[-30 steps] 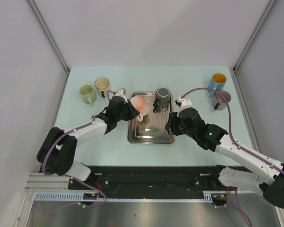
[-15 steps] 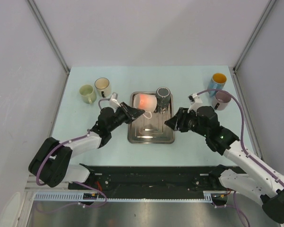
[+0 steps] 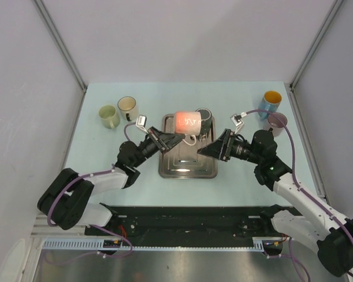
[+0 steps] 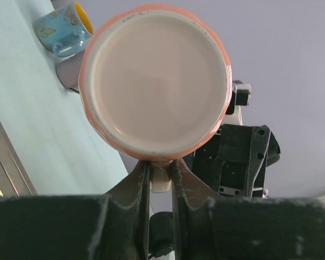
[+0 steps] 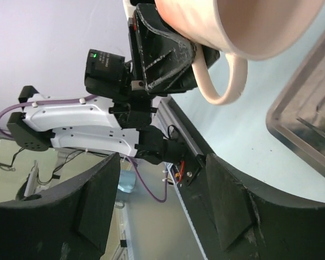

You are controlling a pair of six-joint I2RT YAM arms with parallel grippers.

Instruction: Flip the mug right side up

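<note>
Presently gripping the mug [image 3: 188,122] with the left gripper [image 4: 160,174], jaws clenched on a narrow bit at its edge. Carried aloft above the tray [image 3: 166,168], tipped roughly sideways, neither inverted nor upright. Keeping the right gripper [image 3: 207,150] spread wide and empty, just beside the mug.

Judged liable to pivot or slip in so thin a pinch during further rotation. Could drop onto the tray or strike the dark mug [image 3: 205,116] close behind. Might also clip the spread right fingers if swung toward them.
</note>
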